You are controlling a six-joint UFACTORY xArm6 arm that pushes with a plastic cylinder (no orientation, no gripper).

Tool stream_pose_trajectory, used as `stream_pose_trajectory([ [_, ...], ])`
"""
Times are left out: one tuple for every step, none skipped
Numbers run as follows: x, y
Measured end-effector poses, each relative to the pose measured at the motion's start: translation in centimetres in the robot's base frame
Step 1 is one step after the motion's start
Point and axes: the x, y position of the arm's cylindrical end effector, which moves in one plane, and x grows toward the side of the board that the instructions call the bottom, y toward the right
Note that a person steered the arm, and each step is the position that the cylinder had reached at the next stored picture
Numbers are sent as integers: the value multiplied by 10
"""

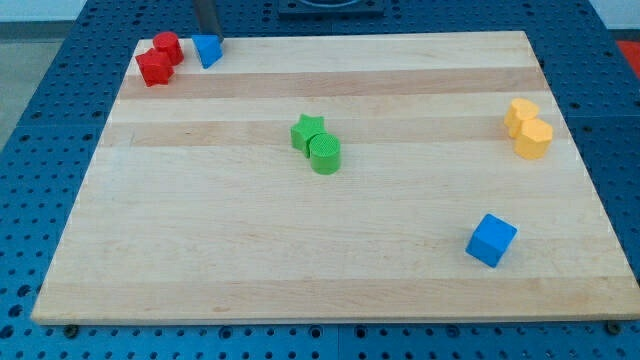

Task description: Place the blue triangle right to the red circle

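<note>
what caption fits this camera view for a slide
Rod tip at the blue plastic triangle, just right of the red plastic circle, wooden board's top-left corner.

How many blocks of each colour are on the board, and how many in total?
Red: 2, the red circle and a red star
Blue: 2, the blue triangle and a blue cube
Green: 2, a green star and a green cylinder
Yellow: 2, yellow block and yellow heart
Total: 8
</note>
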Motion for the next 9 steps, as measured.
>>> stream_pose_trajectory([
  [-1,14],
  [0,59],
  [8,65],
  [9,51],
  [16,57],
  [25,57],
  [28,55],
  [39,55],
  [45,48],
])
